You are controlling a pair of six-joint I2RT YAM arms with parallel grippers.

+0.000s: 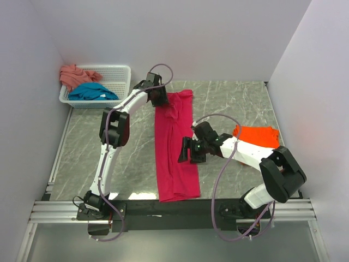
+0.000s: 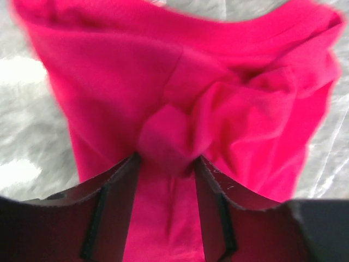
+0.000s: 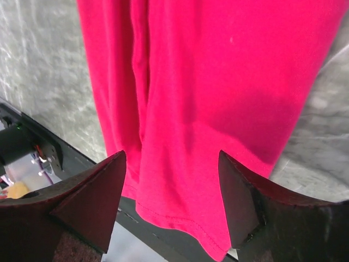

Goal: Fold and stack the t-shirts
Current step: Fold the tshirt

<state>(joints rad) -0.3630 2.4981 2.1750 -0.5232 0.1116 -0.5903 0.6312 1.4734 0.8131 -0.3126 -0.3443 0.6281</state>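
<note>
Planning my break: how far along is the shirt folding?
Done: bright orange cloth t-shirt looks folded at right. In hand: magenta-red cloth t-shirt, folded lengthwise; left gripper is closing on its far end, right gripper open above it. Remaining: teal t-shirt and salmon-pink t-shirt in white mesh basket.

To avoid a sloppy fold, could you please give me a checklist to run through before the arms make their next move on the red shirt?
1. Left gripper has cloth: not yet, a bunch at the red shirt's far end is between its closing fingers.
2. All layers caught: cannot tell.
3. Right gripper ready: ok, open above the shirt's near part, holding nothing.
4. Shirt lies as a narrow strip: ok.
5. Near hem on the table: not ok, it laps over the dark front rail.
6. Orange shirt out of the way: ok, apart from the red one, at the right.
</note>
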